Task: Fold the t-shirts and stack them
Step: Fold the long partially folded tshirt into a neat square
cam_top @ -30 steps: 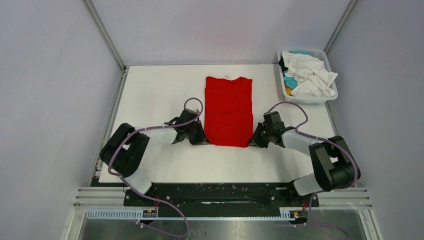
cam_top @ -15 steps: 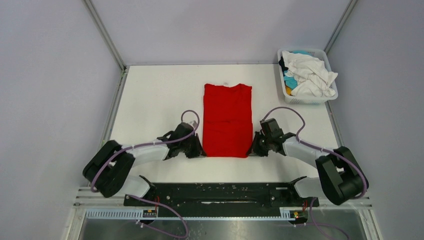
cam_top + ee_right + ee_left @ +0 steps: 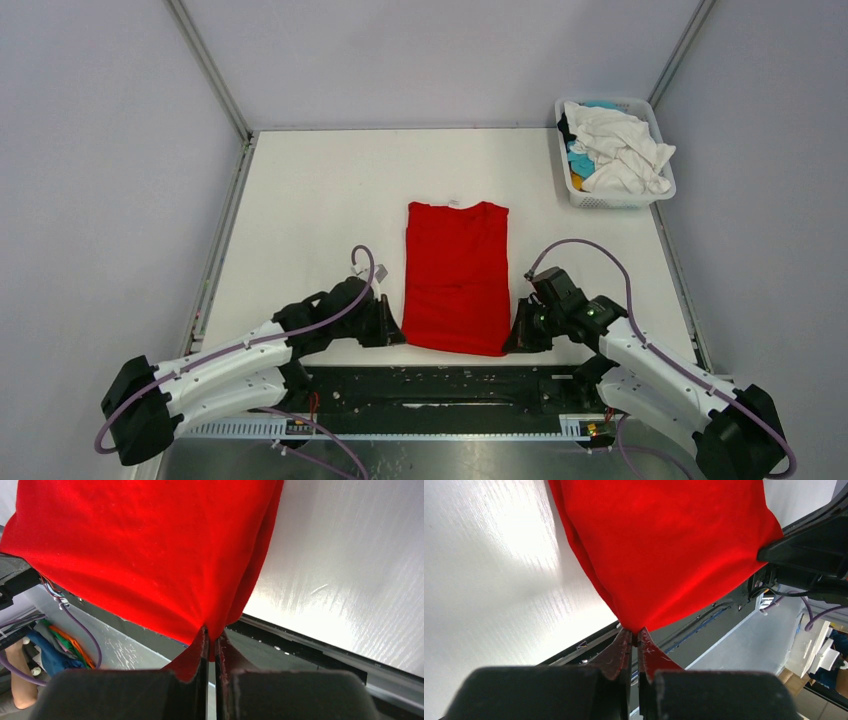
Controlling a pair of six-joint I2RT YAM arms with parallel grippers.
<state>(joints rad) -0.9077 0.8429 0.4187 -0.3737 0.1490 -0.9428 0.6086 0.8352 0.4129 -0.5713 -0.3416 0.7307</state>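
From the top view you get the layout. The red t-shirt (image 3: 457, 277) lies in the middle of the table (image 3: 310, 200), folded into a long narrow panel with its collar end away from the arms. Its near hem is right at the table's near edge. The left gripper (image 3: 393, 330) sits at the near left corner of the shirt and the right gripper (image 3: 513, 340) at the near right corner. Both arms are stretched low along the front rail.

At the far right corner stands the basket (image 3: 661, 192), well apart from the red shirt. A crumpled white t-shirt (image 3: 622, 150) is heaped on top of it, with a turquoise t-shirt (image 3: 579, 160) and a bit of black cloth showing beneath.

That view is too coarse to show you the fingers, so look to the wrist cameras. In the left wrist view the jaws are pressed almost together, with a pinch of red cloth caught at their tips. The corner reaches nearly to the edge of the white tabletop, just short of the dark rail. The right wrist view shows the same thing mirrored: jaws nearly closed on the other near corner, the cloth bunching into a point where they bite.

Each wrist camera also catches the other gripper's black body at the opposite corner of the shirt. Whether the pinched corners are lifted off the surface or only drawn to its edge, you probably can't tell from these angles.
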